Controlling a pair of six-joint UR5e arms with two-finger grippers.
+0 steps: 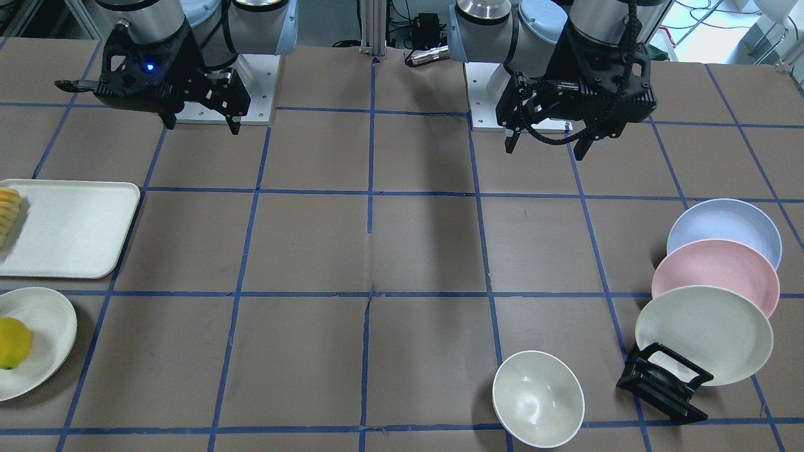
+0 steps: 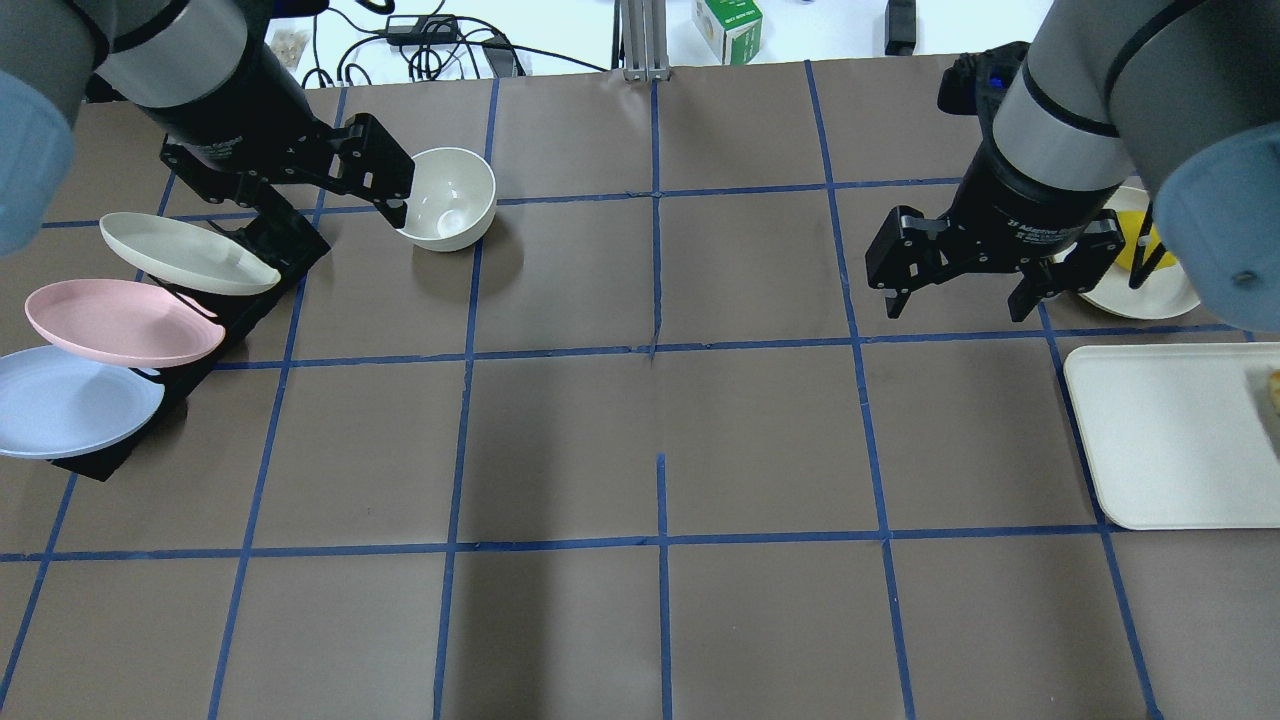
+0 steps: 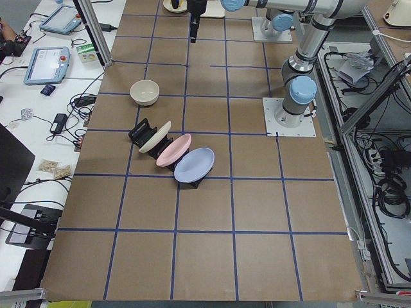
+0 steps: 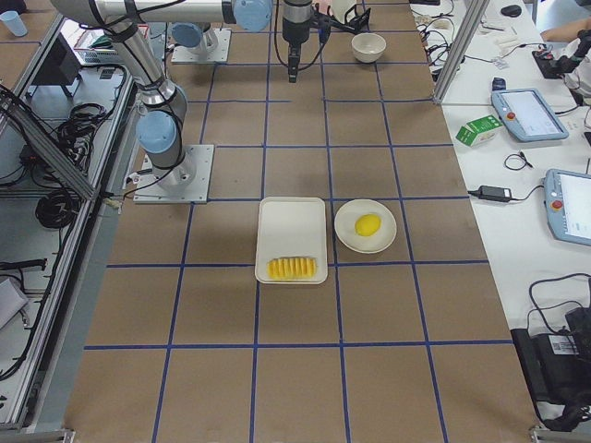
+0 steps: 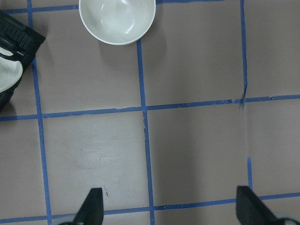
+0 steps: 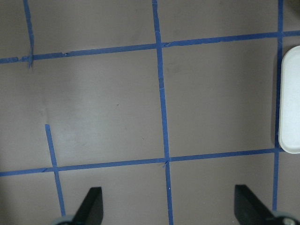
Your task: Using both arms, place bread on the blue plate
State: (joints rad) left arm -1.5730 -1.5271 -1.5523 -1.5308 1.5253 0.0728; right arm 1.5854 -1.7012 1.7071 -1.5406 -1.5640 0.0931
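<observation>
The bread lies at the outer end of a white tray; it also shows in the exterior right view. The blue plate stands tilted at the end of a black rack, behind the pink plate; it also shows in the overhead view. My left gripper hangs open and empty, high above the table near its base. My right gripper is open and empty too, well away from the bread. The wrist views show both sets of fingers spread over bare table.
A cream plate leans at the rack's front. A white bowl stands next to the rack. A yellow round fruit sits on a cream plate beside the tray. Blue tape lines grid the brown table.
</observation>
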